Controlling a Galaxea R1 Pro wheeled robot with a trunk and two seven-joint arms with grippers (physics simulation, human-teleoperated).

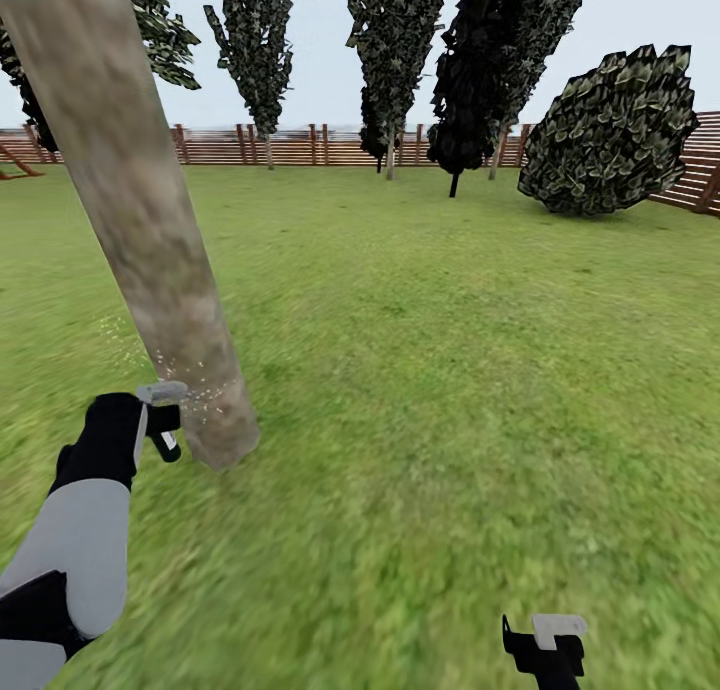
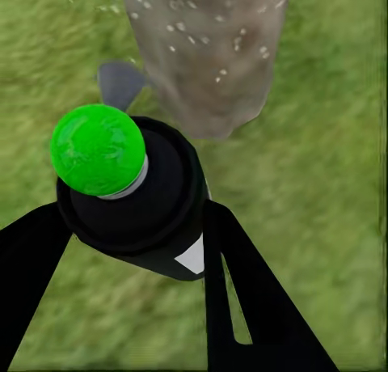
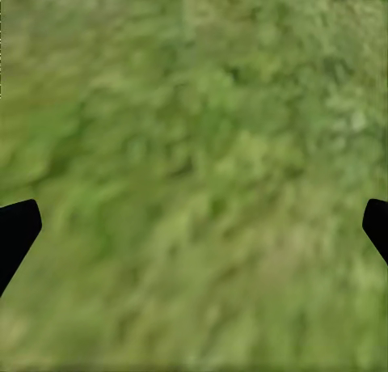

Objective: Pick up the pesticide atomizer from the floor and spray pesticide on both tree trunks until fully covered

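Note:
A mottled grey-brown tree trunk [image 1: 150,230] slants up from the grass [image 1: 450,390] at the left of the head view. Its base [image 2: 212,57] is dotted with fine white pesticide specks [image 1: 195,395]. My left gripper [image 1: 163,418] hovers just beside that base, shut on the pesticide atomizer [image 2: 153,206], a black bottle with a white patch and a bright green round top [image 2: 97,150]. Black fingers [image 2: 250,307] flank the bottle. At the bottom right, my right gripper [image 1: 545,650] hangs open over bare grass [image 3: 194,178], holding nothing.
A brown slat fence [image 1: 300,147] closes the far side of the lawn. Several tall dark trees [image 1: 395,40] stand along it, and a big round bush [image 1: 610,130] sits at the right. Open grass stretches right of the trunk.

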